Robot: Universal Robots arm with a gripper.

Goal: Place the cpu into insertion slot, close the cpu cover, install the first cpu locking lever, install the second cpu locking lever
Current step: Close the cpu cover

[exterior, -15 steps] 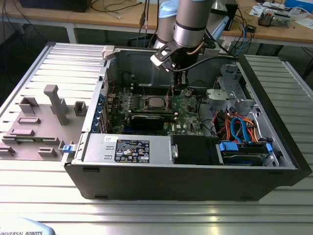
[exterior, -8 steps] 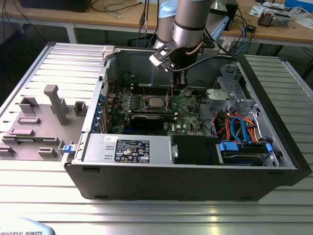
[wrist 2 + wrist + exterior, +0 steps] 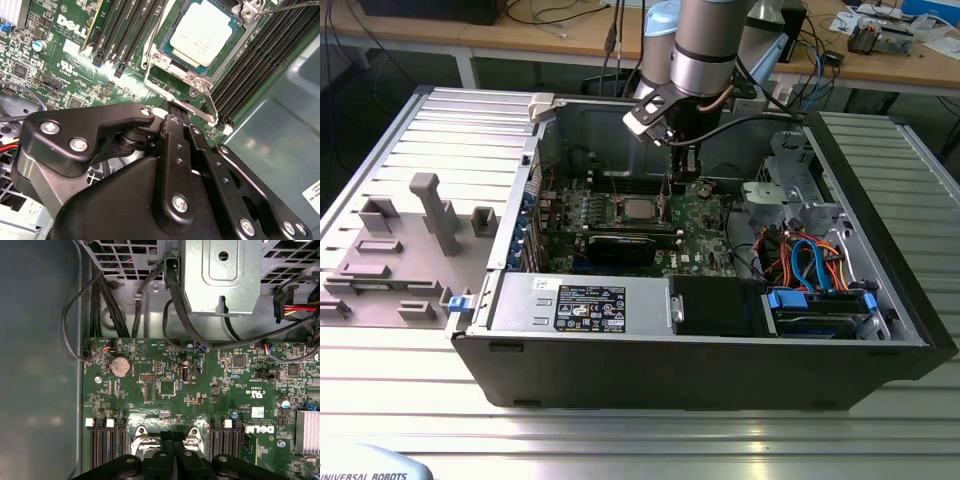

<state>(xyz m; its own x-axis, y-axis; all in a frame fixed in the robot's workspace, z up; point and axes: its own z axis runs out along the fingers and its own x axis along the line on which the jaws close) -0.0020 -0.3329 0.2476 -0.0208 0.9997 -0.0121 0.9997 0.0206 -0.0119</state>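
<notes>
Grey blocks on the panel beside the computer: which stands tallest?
The narrow wide-topped post; the squat block on the exterior view's left and the small cube on its right are far lower.

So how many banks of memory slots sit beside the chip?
2. One bank runs along one side of the chip; the other bank runs along the opposite side, by the case wall. The hand may hide more of the board.

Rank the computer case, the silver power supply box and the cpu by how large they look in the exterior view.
1. computer case
2. silver power supply box, nearer the camera
3. cpu
</notes>
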